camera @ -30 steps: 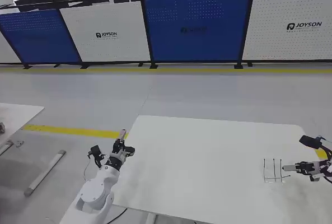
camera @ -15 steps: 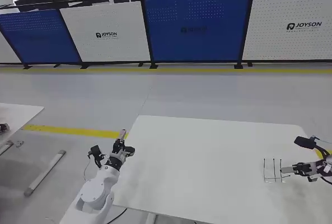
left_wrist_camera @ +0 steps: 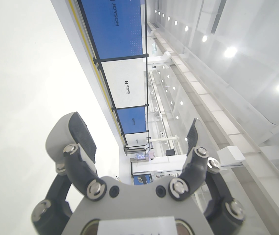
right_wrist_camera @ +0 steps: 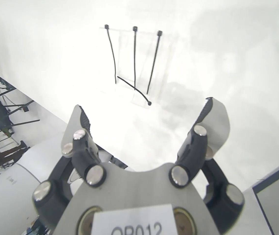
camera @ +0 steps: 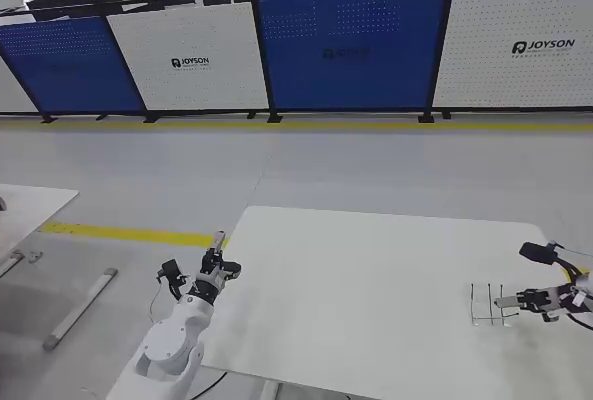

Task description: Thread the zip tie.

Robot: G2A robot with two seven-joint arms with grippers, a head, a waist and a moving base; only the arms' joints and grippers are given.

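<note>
Several black zip ties [right_wrist_camera: 134, 57] lie on the white table [right_wrist_camera: 56, 37]: three side by side with their heads away from my right gripper, and one [right_wrist_camera: 134, 89] crossing their tail ends at a slant. In the top view the zip ties [camera: 488, 303] sit near the table's right edge. My right gripper [right_wrist_camera: 145, 110] hovers open just short of their tail ends, nothing between its fingers; from above it [camera: 503, 301] points at them from the right. My left gripper [left_wrist_camera: 139, 130] is open and empty, pointing up past the table's left edge [camera: 217, 243].
The white table [camera: 376, 290] spreads wide between the two arms. A transparent sheet or holder [right_wrist_camera: 144, 59] lies under the ties. Blue and white pegboard panels [camera: 346, 55] stand across the floor behind. Another table [camera: 16, 205] is at far left.
My right gripper has crept leftward toward the zip ties' tail ends. The left arm has stayed put.
</note>
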